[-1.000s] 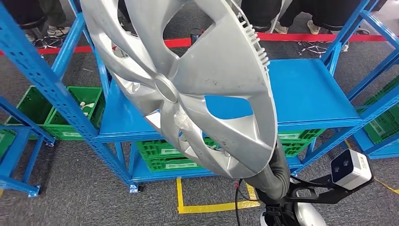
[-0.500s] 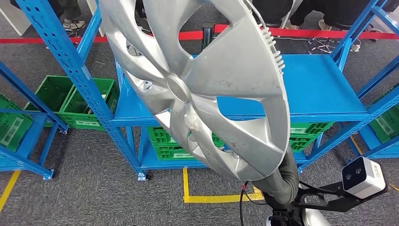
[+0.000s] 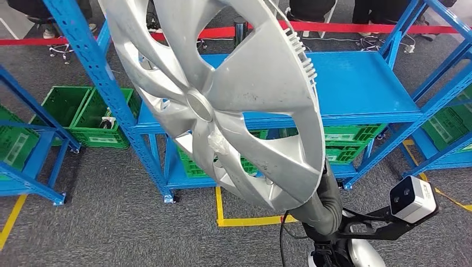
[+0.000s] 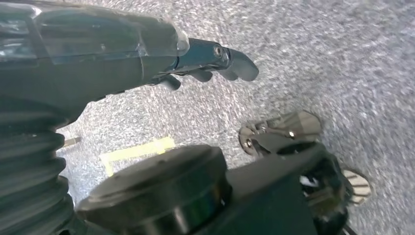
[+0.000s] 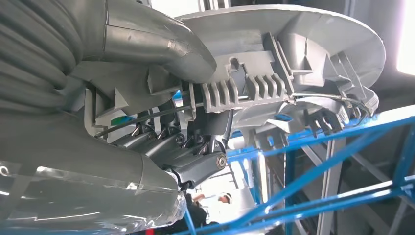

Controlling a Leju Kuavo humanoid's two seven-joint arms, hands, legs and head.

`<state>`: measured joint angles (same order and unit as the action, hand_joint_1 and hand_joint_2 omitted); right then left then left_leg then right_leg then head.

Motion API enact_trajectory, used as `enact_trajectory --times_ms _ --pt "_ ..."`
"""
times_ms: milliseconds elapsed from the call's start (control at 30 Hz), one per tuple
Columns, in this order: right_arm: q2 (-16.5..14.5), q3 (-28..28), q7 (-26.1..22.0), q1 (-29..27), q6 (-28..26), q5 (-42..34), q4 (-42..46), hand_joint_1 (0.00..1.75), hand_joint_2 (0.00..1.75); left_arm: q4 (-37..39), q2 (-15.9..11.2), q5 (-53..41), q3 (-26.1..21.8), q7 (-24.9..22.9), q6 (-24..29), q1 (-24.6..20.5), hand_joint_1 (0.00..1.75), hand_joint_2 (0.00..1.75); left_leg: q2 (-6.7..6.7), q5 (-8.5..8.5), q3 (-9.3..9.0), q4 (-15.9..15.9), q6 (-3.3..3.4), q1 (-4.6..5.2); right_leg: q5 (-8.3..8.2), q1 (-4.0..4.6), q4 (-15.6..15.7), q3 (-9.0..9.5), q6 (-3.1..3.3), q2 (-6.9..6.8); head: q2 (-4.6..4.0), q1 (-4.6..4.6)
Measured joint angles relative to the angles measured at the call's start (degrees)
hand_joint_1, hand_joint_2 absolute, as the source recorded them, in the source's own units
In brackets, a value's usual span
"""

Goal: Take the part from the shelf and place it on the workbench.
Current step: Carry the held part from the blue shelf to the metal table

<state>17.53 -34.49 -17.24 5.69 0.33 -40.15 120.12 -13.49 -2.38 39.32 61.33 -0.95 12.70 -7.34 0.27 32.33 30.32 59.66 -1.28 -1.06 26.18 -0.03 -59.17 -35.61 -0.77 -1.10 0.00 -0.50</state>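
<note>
Silver plastic fills our view: the wheel cover (image 3: 222,105) is raised in front of the blue shelf (image 3: 362,94), tilted, its rim gripped by our right hand (image 5: 161,147), fingers (image 5: 195,169) curled behind its ribbed edge. Our left hand (image 4: 147,54) hangs over grey carpet (image 4: 342,58), fingers loosely apart, holding nothing.

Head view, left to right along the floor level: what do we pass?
Green crates by the left rack → silver wheel cover held up in front → yellow floor tape → white wrist camera.
</note>
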Motion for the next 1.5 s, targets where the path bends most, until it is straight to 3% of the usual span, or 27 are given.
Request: enact_trajectory --times_ms 33,100,167,200,233,267,367,433,500,567,667,733,800,867,933,967,1067,1100,1167,1233,1267,1300,1333,1400,1467,1500 --pt "0.0 0.0 0.0 -0.1 0.0 0.0 0.0 1.75 1.75 0.0 0.0 0.0 0.0 0.0 0.0 0.0 0.0 1.75 -0.03 -0.44 0.33 -0.1 0.71 -0.03 0.67 -0.06 -0.4 -0.26 -0.32 0.12 0.0 -0.12" --pt "0.0 0.0 0.0 -0.2 0.0 0.0 0.0 1.75 1.75 0.0 -0.1 0.1 0.0 0.0 0.0 0.0 0.0 1.75 -0.12 -1.48 1.38 -0.1 1.74 -0.12 4.76 -0.25 -4.4 -1.47 -0.99 0.43 0.0 -0.62" --pt "0.0 0.0 -0.1 -0.4 0.0 -0.1 -0.1 1.75 1.75 -0.1 -0.2 0.1 0.0 -0.1 0.0 0.0 0.0 1.75 -0.25 -2.52 2.72 -0.1 2.11 0.02 9.89 -0.41 -11.4 -3.01 -1.39 0.61 0.0 -1.38" --pt "0.0 0.0 -0.1 -0.5 0.0 -0.1 -0.1 1.75 1.75 -0.1 -0.2 0.1 0.0 -0.1 0.0 0.0 0.0 1.75 -0.29 -3.04 3.4 -0.1 2.15 0.12 11.16 -0.44 -14.1 -3.25 -1.39 0.64 0.0 -1.68" --pt "0.0 0.0 -0.1 -0.5 0.0 -0.1 -0.1 1.75 1.75 -0.1 -0.2 0.1 0.0 -0.1 0.0 0.1 0.0 1.75 -0.31 -3.54 4.05 -0.1 2.15 0.24 11.24 -0.44 -15.1 -2.77 -1.25 0.67 0.0 -1.96" --pt "0.0 0.0 -0.2 -0.6 0.0 -0.1 -0.1 1.75 1.75 -0.1 -0.2 0.1 0.0 -0.1 0.0 0.1 0.0 1.75 -0.32 -4.02 4.65 -0.1 2.13 0.39 10.28 -0.39 -14.0 -1.33 -0.94 0.71 0.0 -2.22" --pt "0.0 0.0 -0.2 -0.6 0.0 -0.1 -0.1 1.75 1.75 -0.1 -0.3 0.1 0.0 -0.1 0.0 0.1 0.0 1.75 -0.33 -4.93 5.63 -0.1 2.02 0.74 6.95 -0.15 -7.1 3.73 0.11 0.84 0.0 -2.74" --pt "0.0 0.0 -0.2 -0.6 0.0 -0.1 -0.1 1.75 1.75 -0.1 -0.3 0.1 0.0 -0.1 0.0 0.1 0.0 1.75 -0.33 -5.03 5.71 -0.1 2.0 0.77 6.58 -0.08 -5.8 4.6 0.32 0.86 0.0 -2.8" --pt "0.0 0.0 -0.5 -0.6 0.1 -0.2 -0.1 1.75 1.75 -0.1 -0.2 0.1 0.0 0.0 0.1 0.1 0.0 1.75 -0.1 -6.2 6.1 -0.3 1.05 0.44 5.8 0.54 -0.2 7.28 1.42 0.98 0.0 -3.07" --pt "0.0 0.0 -0.7 -0.5 0.2 -0.4 -0.1 1.75 1.75 -0.1 -0.2 0.2 0.0 0.3 0.5 0.0 0.0 1.75 0.0 -5.47 7.12 0.6 -0.09 0.13 4.28 0.95 5.4 9.29 2.47 0.9 0.0 -3.12" --pt "-0.3 0.0 -0.7 -0.4 0.6 -1.1 -0.1 1.75 1.75 -0.2 -0.5 0.5 0.0 0.7 1.1 0.0 0.0 1.75 -0.3 1.85 9.54 8.7 -0.65 0.09 2.46 0.77 5.7 7.52 2.68 0.59 0.0 -1.97" --pt "-0.3 0.0 -0.6 -0.4 0.6 -1.4 -0.2 1.75 1.75 -0.2 -0.6 0.6 0.0 0.7 1.2 0.0 0.0 1.75 -0.34 4.01 10.4 13.6 -0.97 0.05 1.77 0.78 5.3 6.21 2.6 0.45 0.0 -1.38" --pt "-0.3 0.0 -0.6 -0.4 0.6 -1.6 -0.4 1.75 1.75 -0.1 -0.6 0.6 0.0 0.6 1.2 0.0 0.0 1.75 -0.31 2.36 8.85 13.7 -1.18 0.03 1.27 0.7 4.4 4.71 2.38 0.37 0.0 -0.99" --pt "-0.4 0.0 -0.6 -0.4 0.6 -1.8 -0.5 1.75 1.75 -0.1 -0.7 0.7 0.0 0.5 1.2 0.0 0.0 1.75 -0.22 -0.03 4.15 8.0 -1.26 0.0 0.96 0.54 3.0 2.94 2.06 0.33 0.0 -0.48" --pt "-0.4 0.0 -0.6 -0.4 0.6 -1.8 -0.6 1.75 1.75 -0.1 -0.7 0.7 0.0 0.4 1.2 -0.1 0.0 1.75 -0.2 -0.06 -0.16 1.6 -0.96 0.08 0.84 0.59 1.3 1.41 1.64 0.33 0.0 0.08" --pt "-0.4 0.0 -0.6 -0.3 0.7 -1.8 -0.6 1.75 1.75 -0.1 -0.7 0.7 0.0 0.5 1.2 -0.1 0.0 1.75 -0.23 0.51 -1.02 0.0 -0.63 0.16 0.73 0.64 0.7 0.94 1.39 0.33 0.0 0.24" --pt "-0.3 0.0 -0.5 -0.3 0.7 -1.8 -0.6 1.75 1.75 -0.1 -0.8 0.7 0.0 0.5 1.2 0.0 0.0 1.75 -0.22 0.06 -0.37 -0.5 1.06 0.18 0.47 0.61 0.2 0.25 0.34 0.46 0.0 0.28" --pt "-0.3 0.0 -0.5 -0.3 0.7 -1.8 -0.6 1.75 1.75 -0.1 -0.8 0.7 0.0 0.4 1.3 0.0 0.0 1.75 -0.18 -0.45 0.05 -0.6 1.67 0.09 1.5 0.53 -0.6 -0.18 -0.07 0.54 0.0 0.13" --pt "-0.3 0.0 -0.5 -0.3 0.8 -2.0 -0.6 1.75 1.75 -0.1 -0.8 0.7 0.0 0.2 1.3 -0.1 0.0 1.75 -0.14 -1.56 1.22 -0.7 2.39 -0.01 6.18 0.24 -5.4 -1.72 -0.87 0.68 0.0 -0.36" --pt "-0.3 0.0 -0.4 -0.5 0.7 -2.3 -0.6 1.75 1.75 -0.1 -0.8 0.8 0.0 -0.4 1.3 0.0 0.0 1.75 -0.12 -2.61 2.64 -0.6 2.49 0.04 10.66 -0.07 -12.2 -3.13 -1.38 0.7 0.0 -0.99" --pt "-0.3 0.0 -0.4 -0.7 0.6 -2.5 -0.6 1.75 1.75 -0.1 -0.8 0.8 0.0 -0.9 1.3 0.0 0.0 1.75 -0.1 -3.12 3.34 -0.6 2.44 0.06 11.27 -0.13 -14.2 -3.09 -1.45 0.7 0.0 -1.22" --pt "-0.3 0.0 -0.4 -0.8 0.4 -2.6 -0.6 1.75 1.75 -0.1 -0.9 0.8 0.0 -1.3 1.3 0.1 0.0 1.75 -0.08 -3.59 3.99 -0.6 2.37 0.08 10.67 -0.14 -14.4 -2.21 -1.4 0.7 0.0 -1.47" --pt "-0.2 0.0 -0.4 -0.9 0.1 -2.6 -0.6 1.75 1.75 -0.1 -0.9 0.9 0.0 -1.9 1.3 0.1 0.0 1.75 -0.07 -4.02 4.56 -0.6 2.27 0.11 9.2 -0.12 -12.4 -0.31 -1.2 0.72 0.0 -1.73" --pt "-0.1 0.0 -0.6 -1.1 -0.6 -2.6 -0.6 1.75 1.75 -0.2 -1.0 1.1 0.0 -3.0 1.4 0.0 0.0 1.75 -0.06 -4.76 5.3 -0.6 1.97 0.22 6.58 0.12 -4.1 5.45 -0.29 0.75 0.0 -2.21" --pt "0.0 0.0 -0.9 -1.3 -1.1 -2.3 -0.5 1.75 1.75 -0.2 -1.1 1.3 0.0 -4.2 1.3 -0.1 0.0 1.75 0.06 -5.46 5.63 -0.6 1.4 0.21 6.26 0.5 2.8 9.62 0.54 0.77 0.0 -2.4" --pt "0.0 0.1 -1.2 -1.5 -1.2 -2.1 -0.4 1.75 1.75 -0.2 -1.1 1.5 0.0 -4.6 1.3 -0.1 0.0 1.75 0.18 -5.79 5.69 -0.6 1.03 0.14 6.55 0.69 4.1 10.24 0.79 0.77 0.0 -2.47"
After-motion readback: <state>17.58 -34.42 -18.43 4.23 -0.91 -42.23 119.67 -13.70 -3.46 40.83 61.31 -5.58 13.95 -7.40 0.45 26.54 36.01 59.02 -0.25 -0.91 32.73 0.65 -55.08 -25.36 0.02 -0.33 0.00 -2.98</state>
